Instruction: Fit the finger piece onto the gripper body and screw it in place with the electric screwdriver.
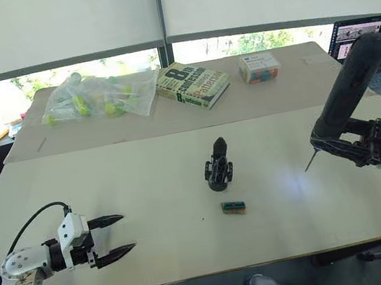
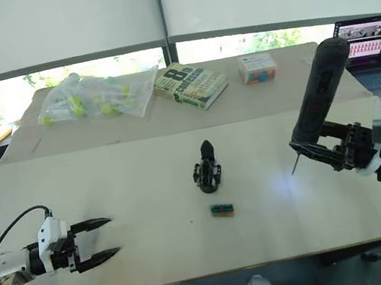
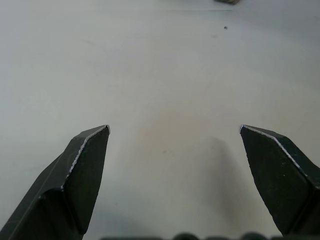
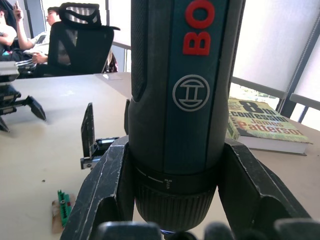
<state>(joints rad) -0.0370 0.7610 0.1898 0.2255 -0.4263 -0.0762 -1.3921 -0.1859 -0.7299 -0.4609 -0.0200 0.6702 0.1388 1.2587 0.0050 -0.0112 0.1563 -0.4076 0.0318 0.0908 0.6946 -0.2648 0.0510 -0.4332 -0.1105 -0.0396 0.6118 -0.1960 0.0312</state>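
L pincer (image 1: 118, 236) sat open and empty at near-left of desk (image 1: 167, 263). R pincer (image 4: 172, 200) clamped the electric screwdriver (image 1: 349, 90) at right, bit down. Gripper body (image 1: 218, 165) stood mid-desk. Risk: bit skating off screw, tipping unsupported body.

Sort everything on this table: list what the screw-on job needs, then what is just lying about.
For the job:
- chunky black gripper body, standing mid-table
- long matte-black electric screwdriver, clamped in the right hand
- open left hand, holding nothing
- small green-brown block

Lying about:
- paperback book
- clear plastic bag of yellow-green items
- small colourful carton
- laptop
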